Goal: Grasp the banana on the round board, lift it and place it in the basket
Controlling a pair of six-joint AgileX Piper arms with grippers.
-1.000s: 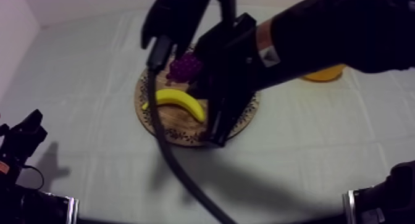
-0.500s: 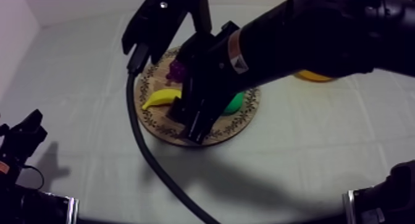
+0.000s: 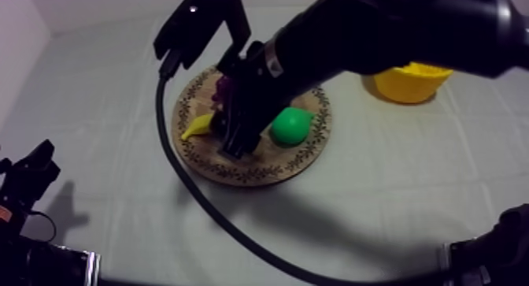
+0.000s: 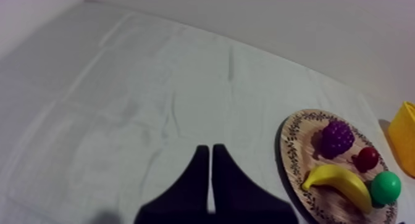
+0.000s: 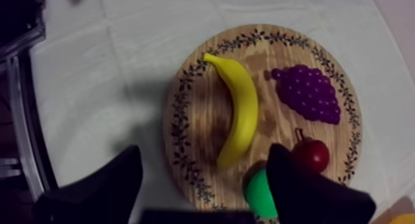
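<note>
Currently the banana (image 5: 238,115) lies flat on the board (image 5: 179,115), on the side of it that faces the left edge of the table (image 3: 393,202), and nothing grips it. The right tool (image 5: 204,155) hangs over the board with its two fingers spread wide and nothing between them. One finger is over the cloth just beside the board's rim, and the other is over the pear (image 5: 262,192), next to the small red fruit (image 5: 310,153). The banana's nearer end points into the gap between the fingers, and neither finger touches it. The grapes (image 5: 309,91) sit on the board's far side, close to the banana's middle but apart from it, with the red fruit between them and the pear. The board itself lies about mid-table, somewhat toward the far edge. The basket (image 3: 413,80) stands toward the far right corner, well apart from the board. The left tool (image 4: 209,153) sits low by the near left corner, its fingers pressed together into a narrow wedge around nothing, well apart from the board.
</note>
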